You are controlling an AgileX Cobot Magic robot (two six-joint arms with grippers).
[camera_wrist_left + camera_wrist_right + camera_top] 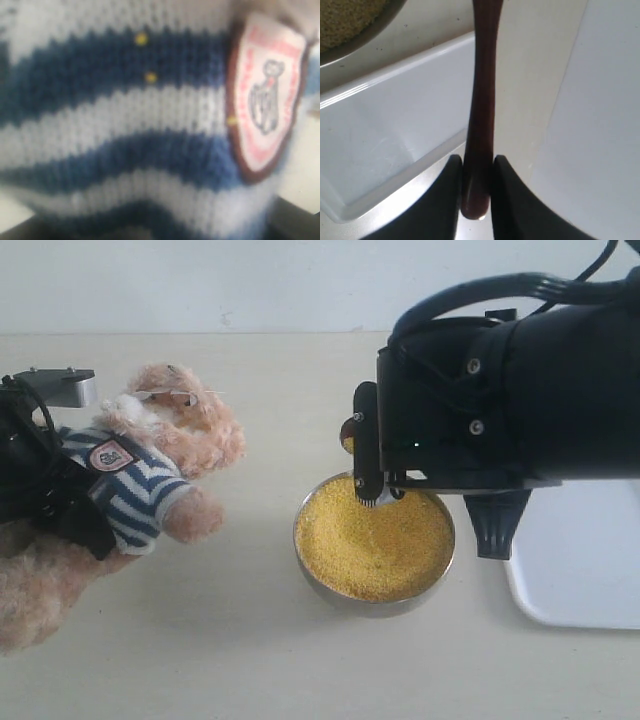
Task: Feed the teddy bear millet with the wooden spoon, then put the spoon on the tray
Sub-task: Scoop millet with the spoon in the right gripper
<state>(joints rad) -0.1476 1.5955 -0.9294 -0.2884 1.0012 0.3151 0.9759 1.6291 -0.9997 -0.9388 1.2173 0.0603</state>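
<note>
1. The right jaws are nearly closed, clamping the tip of the wooden spoon's (482,115) handle between both pads. In the exterior view the spoon's round end shows near the middle of the frame, above the upper-left rim of the metal bowl (340,590) and facing the teddy bear (150,475). I cannot tell whether it carries any millet (375,535).
2. The left jaws hold the bear by its trunk at the left edge of the frame, spread just wide enough to take the plush. A black finger lies across the striped shirt. The bear leans with its head toward the centre.
3. Risk: the grip sits at the very end of a slim handle. A quick swing or a knock on the bowl rim could twist the spoon and tip grain onto the bench (250,660). A few yellow grains (141,38) sit on the shirt.
4. Risk: the right arm's bulk hides part of the bowl and hangs close above it. A low sweep could catch the rim and shove the bowl.
5. Risk: soft plush gives, so a push from the spoon may sag the head off line.
6. Room: open bench lies between bowl and bear and across the lower frame.
7. The tray (580,590) sits at lower right near the bowl, partly cut off by the frame edge and partly under the arm. Its low rim is the edge to clear when the spoon is laid down.
</note>
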